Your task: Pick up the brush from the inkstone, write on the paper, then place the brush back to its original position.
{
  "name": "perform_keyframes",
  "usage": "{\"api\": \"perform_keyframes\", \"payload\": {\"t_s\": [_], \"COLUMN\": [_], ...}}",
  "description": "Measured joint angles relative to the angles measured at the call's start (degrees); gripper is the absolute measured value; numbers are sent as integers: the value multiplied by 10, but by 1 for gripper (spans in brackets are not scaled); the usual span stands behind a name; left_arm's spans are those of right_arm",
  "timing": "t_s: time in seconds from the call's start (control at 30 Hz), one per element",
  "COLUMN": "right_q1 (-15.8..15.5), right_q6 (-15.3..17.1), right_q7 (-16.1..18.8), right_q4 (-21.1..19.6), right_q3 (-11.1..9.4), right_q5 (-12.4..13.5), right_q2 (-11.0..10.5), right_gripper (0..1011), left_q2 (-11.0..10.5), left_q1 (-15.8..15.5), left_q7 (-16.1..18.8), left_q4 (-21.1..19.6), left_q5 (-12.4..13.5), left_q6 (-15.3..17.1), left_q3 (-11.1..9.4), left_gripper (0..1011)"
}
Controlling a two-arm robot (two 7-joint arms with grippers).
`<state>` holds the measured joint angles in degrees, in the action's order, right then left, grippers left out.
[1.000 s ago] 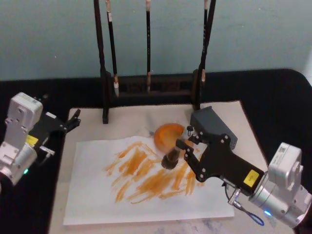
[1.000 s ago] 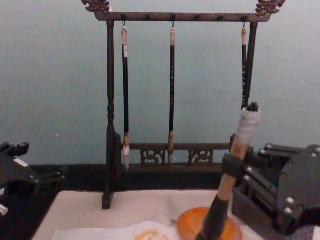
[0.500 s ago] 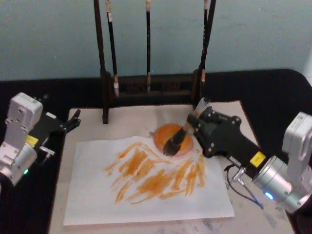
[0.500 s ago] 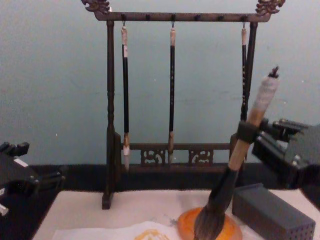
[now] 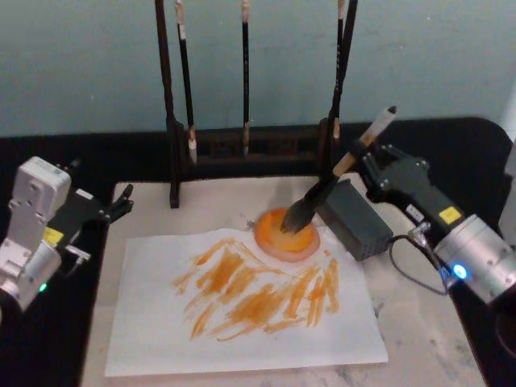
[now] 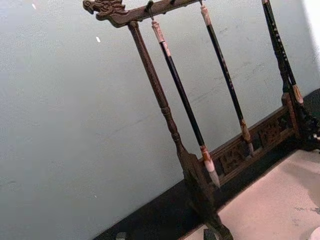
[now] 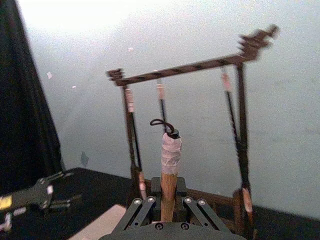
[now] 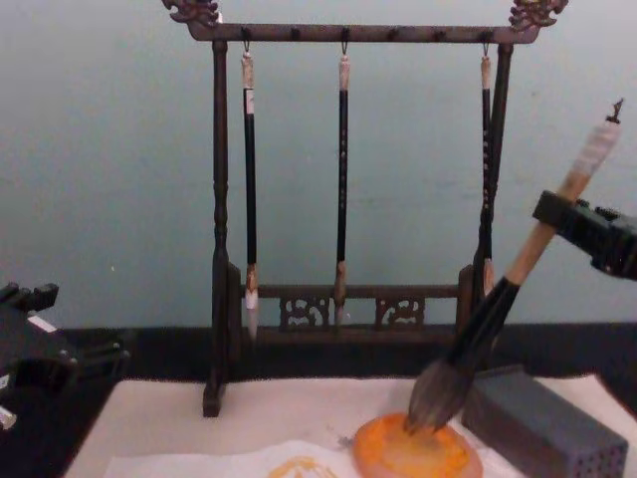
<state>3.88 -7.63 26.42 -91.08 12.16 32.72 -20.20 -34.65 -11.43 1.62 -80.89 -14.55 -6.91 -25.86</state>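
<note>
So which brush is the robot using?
Find the tall wooden rack at the back, then the orange inkstone before it. The brush leans there in the right gripper, bristles on the stone, far thicker than the three slim hanging brushes.

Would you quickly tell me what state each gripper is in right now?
Left gripper: parked at the left, open and empty.
Right gripper: closed on the brush handle.

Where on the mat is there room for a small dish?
Bare mat lies between the brush rack and the paper, and right of the paper, nearer than the grey block. Crowded around the inkstone, where the right gripper holds the brush. Left gripper idles left.
</note>
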Motion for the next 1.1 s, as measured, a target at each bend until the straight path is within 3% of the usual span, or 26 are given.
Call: {"api": "perform_keyframes", "payload": {"t_s": [0.1,0.3,0.43,0.53,0.73,1.1], "right_q1": [24,59,89,104,130,155], "right_q6": [29,79,131,156,186,210], "right_q7": [6,12,8,0,-11,-19], "right_q4": [30,75,118,141,184,232], "right_q3": [-6,-13,-20,-23,-23,-18], "right_q5": [42,103,158,182,214,251], "right_q2": [5,14,25,32,40,44], "right_gripper": [168,168,168,168,168,168], "left_q2": [0,0,0,0,0,0], "left_q1": [0,0,0,0,0,0], "left_q7": [0,0,0,0,0,0], "left_q4": [0,0,0,0,0,0], "left_q5": [0,0,0,0,0,0], "left_q6": [0,0,0,0,0,0], "left_q3": [0,0,0,0,0,0], "left_gripper": [1001,1001,1001,1001,1001,1001]}}
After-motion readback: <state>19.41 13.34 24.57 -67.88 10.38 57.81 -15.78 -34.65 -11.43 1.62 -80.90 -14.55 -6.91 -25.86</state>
